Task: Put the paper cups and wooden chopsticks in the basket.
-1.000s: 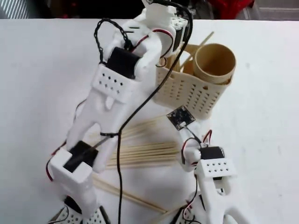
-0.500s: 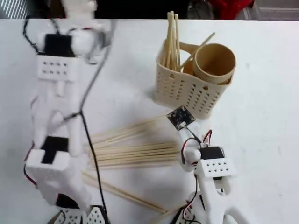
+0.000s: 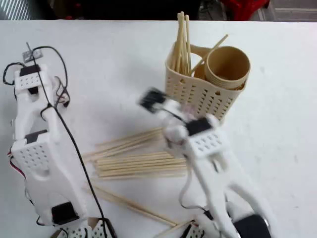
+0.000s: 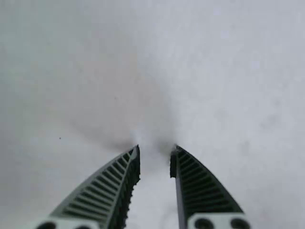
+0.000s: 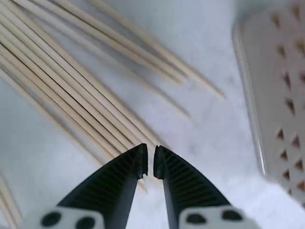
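High view: a white table (image 3: 99, 59) meets a dark room at 12 o'clock. The basket (image 3: 198, 96) at 1 o'clock holds a cup (image 3: 227, 67) and upright sticks. Loose chopsticks (image 3: 138, 163) lie at centre. The left gripper (image 4: 155, 152), narrowly parted and empty, hangs over bare table at 9 o'clock. The right gripper (image 5: 148, 162), almost closed and empty, hangs over the chopsticks' ends.
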Robot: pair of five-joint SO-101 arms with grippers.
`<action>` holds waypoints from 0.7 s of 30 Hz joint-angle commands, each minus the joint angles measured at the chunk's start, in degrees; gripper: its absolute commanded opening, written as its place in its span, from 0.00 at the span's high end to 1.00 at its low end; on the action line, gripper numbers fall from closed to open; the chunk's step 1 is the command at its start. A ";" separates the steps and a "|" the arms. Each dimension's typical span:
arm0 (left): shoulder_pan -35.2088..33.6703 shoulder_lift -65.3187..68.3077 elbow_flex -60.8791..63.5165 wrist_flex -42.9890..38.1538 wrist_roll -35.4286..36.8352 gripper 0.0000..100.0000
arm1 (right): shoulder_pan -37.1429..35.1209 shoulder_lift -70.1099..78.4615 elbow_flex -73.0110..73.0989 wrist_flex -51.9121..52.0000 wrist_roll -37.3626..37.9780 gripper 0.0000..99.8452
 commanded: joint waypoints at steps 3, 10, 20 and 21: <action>0.13 0.40 -1.76 -1.14 0.53 0.88 | -9.10 21.41 -27.08 7.16 11.60 0.96; -0.13 0.66 -1.76 -1.23 0.53 0.88 | -8.40 40.57 -42.55 7.25 24.70 0.92; -0.13 0.66 -1.49 -1.76 0.53 0.88 | -8.48 49.80 -42.37 -0.75 25.14 0.89; -0.13 0.66 -1.41 -1.67 0.53 0.88 | -8.31 50.68 -42.37 -1.36 25.14 0.89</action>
